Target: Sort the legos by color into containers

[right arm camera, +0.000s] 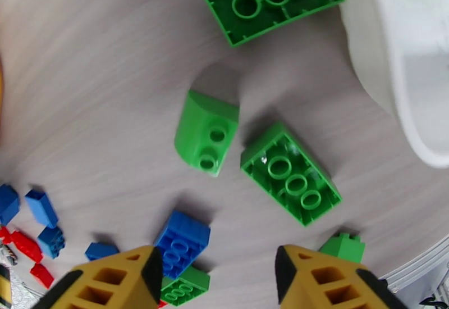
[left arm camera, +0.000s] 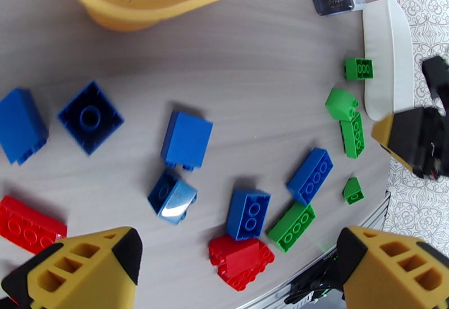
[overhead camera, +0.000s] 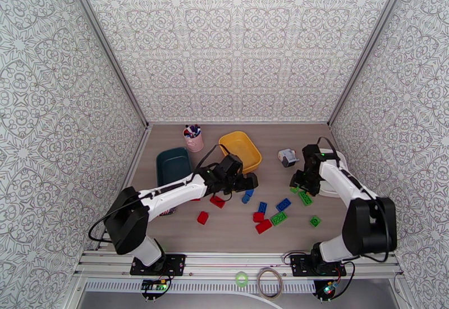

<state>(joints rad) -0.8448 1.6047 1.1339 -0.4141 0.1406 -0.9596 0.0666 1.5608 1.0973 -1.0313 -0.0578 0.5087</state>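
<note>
With the left hand (left arm camera: 238, 251) spread wide over blue plastic bricks (left arm camera: 186, 139) and the right hand (right arm camera: 219, 265) parted, empty, above green plastic bricks (right arm camera: 291, 181) beside the shallow white tray (right arm camera: 387, 63), either may nudge a crowded neighbour away or pinch two bricks together.

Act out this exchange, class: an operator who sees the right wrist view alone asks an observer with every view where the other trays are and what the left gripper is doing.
Observer: A yellow tray sits at the back middle of the table, with no bricks visible inside it.
Operator: Is there a third tray?
Observer: Yes, a dark teal tray lies left of the yellow one.
Operator: And the left gripper?
Observer: The left gripper is open, above loose blue bricks.
</note>
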